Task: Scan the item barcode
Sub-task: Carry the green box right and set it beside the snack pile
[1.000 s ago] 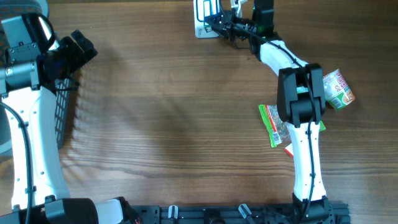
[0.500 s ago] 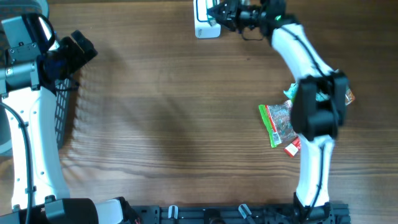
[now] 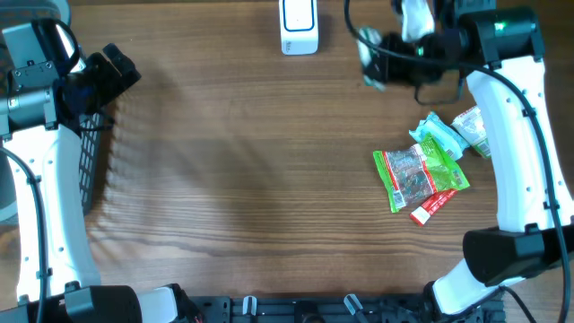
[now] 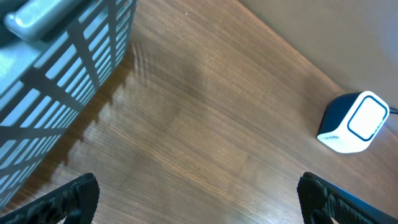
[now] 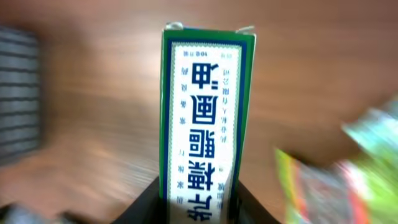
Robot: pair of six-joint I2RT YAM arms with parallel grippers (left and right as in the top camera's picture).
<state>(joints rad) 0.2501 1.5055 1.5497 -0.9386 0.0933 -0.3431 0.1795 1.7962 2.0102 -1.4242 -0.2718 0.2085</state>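
Our right hand is clamped on the green and white box. We hold it up over the worktop, to the right of the scanner, and it looks blurry from above. Our left hand has its fingers wide apart, near the basket. Some snack bags lie on the worktop.
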